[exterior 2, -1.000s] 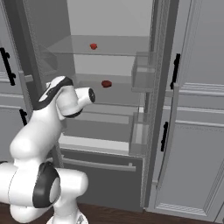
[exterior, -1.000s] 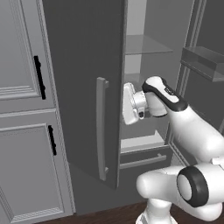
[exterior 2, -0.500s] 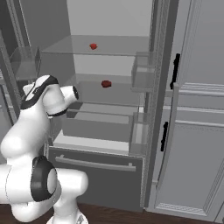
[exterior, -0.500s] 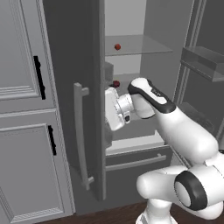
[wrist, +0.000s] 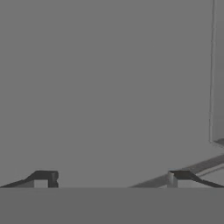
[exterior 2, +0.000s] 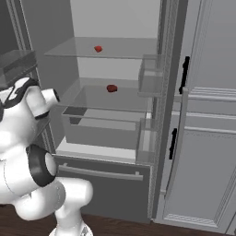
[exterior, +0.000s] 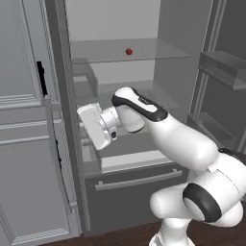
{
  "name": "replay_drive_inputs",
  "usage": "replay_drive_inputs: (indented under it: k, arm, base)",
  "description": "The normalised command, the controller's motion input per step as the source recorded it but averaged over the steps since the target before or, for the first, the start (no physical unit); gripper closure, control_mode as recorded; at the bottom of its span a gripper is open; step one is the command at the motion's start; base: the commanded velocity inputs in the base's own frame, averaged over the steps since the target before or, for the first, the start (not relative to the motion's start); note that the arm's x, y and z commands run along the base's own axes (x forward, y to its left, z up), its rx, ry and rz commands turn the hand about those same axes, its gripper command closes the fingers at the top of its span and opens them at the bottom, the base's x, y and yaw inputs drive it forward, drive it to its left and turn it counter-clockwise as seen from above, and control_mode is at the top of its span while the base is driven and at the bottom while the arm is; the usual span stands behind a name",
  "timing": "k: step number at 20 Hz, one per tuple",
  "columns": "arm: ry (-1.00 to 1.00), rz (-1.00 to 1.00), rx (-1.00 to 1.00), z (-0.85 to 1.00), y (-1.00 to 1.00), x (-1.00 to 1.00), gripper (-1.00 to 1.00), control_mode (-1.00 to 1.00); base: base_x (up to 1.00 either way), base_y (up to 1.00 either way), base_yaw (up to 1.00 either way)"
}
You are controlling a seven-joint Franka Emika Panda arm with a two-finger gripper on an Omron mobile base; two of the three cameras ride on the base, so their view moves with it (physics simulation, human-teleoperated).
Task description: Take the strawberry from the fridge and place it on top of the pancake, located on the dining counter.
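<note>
The fridge (exterior 2: 115,110) door on the arm's left now stands swung far out, where a second ago it still covered most of the opening, and the hand has followed it out to that side. The pale interior is now laid bare, so the door-opening step looks done and, in my judgement, the reach for the fruit comes next.

The pincer (wrist: 109,178) is spread wide and holds nothing; in the hand view its two dark tips stand far apart against a flat grey surface, probably the inside of the door, though I cannot tell whether they touch it.

Two small red things sit inside: one on the upper glass shelf (exterior 2: 98,48) and one on the shelf below (exterior 2: 111,88). Both lie well apart from the pincer, behind and to the side of where it points. Either could be the strawberry; they are too small to tell apart.

In the left base view the arm's forearm covers the middle shelf, so the lower red piece is hidden there. The pancake and dining counter lie outside these views.
</note>
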Motion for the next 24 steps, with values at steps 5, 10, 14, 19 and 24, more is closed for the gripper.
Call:
replay_drive_inputs:
  k: [5, 10, 14, 19, 24]
  arm:
    - [0.0, 0.11, 0.0, 0.0, 0.61, -0.21, -1.0, -1.0]
    - [0.0, 0.0, 0.02, 0.0, -0.36, -0.26, -1.0, -1.0]
    - [0.0, 0.0, 0.01, 0.0, -0.96, -0.09, -1.0, -1.0]
    - [-0.05, 0.0, -0.01, 0.0, -0.99, -0.22, -1.0, -1.0]
    - [-0.26, -0.01, -0.26, 0.01, -0.68, -0.59, -1.0, -1.0]
  base:
    - [0.0, 0.0, 0.0]
    - [0.0, 0.0, 0.0]
    - [0.0, 0.0, 0.0]
    - [0.0, 0.0, 0.0]
    - [0.0, 0.0, 0.0]
